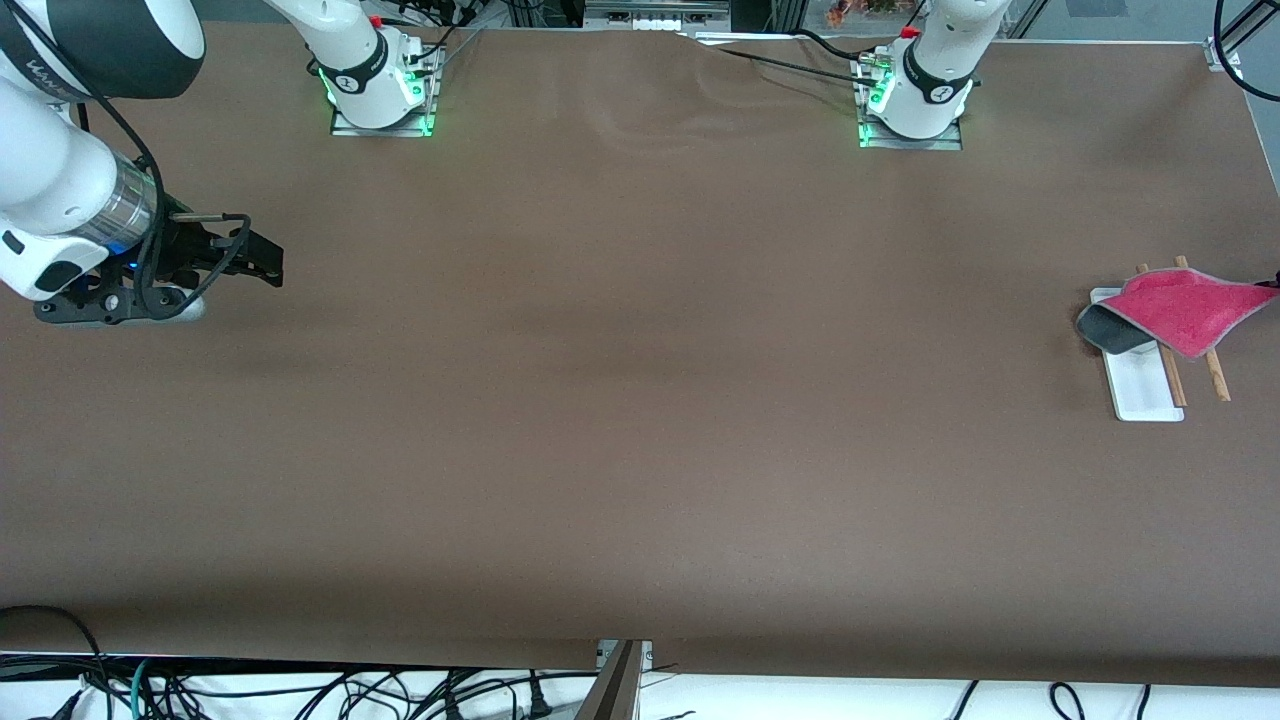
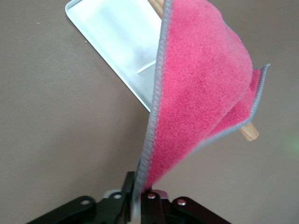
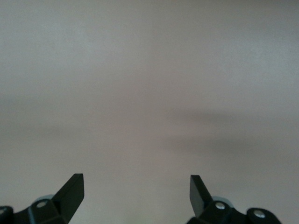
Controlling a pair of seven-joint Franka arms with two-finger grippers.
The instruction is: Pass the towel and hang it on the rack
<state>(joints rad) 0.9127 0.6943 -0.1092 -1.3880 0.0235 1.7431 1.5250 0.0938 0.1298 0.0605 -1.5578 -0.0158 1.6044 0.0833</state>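
Risk: towel (image 2: 196,98) draped over rack (image 2: 112,42) rods but corner pinched in left gripper (image 2: 140,198) fingers, could drag off on retreat; right gripper (image 3: 136,189) fingers spread, waiting over table (image 1: 620,400).

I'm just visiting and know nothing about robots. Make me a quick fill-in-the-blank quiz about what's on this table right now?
1. The towel is draped over the ____.
2. The towel's upward-facing side is ____.
3. The left gripper pinches a corner of the ____.
4. The right gripper, waiting over bare table, has its jaws ____.

Missing words: rack; pink; towel; open
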